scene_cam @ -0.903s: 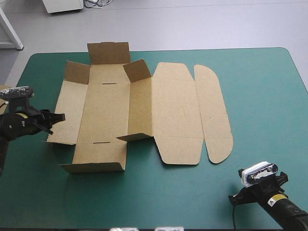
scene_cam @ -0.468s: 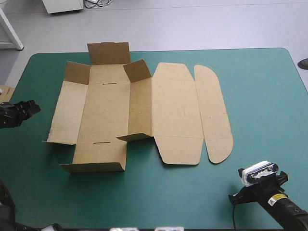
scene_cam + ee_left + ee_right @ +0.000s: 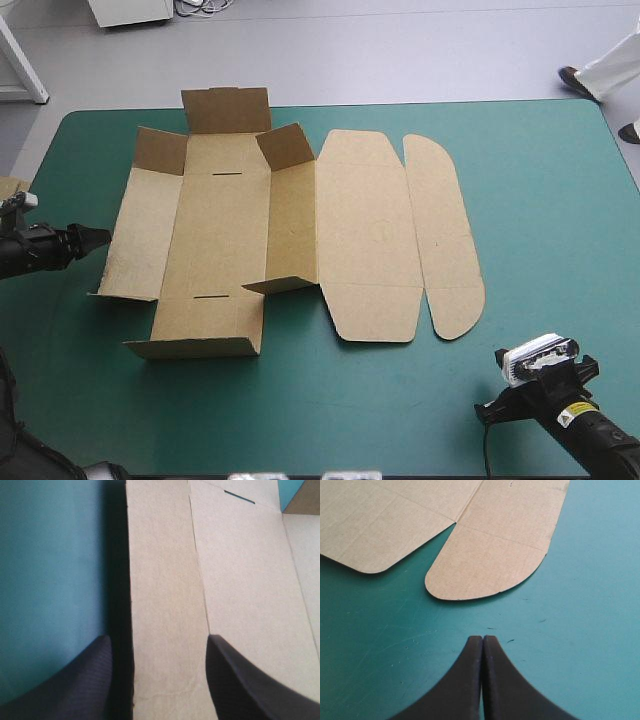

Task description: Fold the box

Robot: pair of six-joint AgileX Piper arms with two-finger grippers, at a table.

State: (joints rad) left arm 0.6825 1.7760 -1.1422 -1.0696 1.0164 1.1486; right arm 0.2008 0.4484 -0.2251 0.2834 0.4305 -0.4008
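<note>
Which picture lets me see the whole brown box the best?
The high view. There the flat brown cardboard box shows whole on the teal-green table cover: some flaps raised, lid panels lying flat. The left wrist view shows only a side panel and part of the base up close; the right wrist view only the rounded lid tip.

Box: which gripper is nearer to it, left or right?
Left. The left gripper, fingers open, is at the box, with the outer edge of its left side panel between them. The right gripper, fingers shut, is apart over the teal-green cover, short of the rounded flap.
</note>
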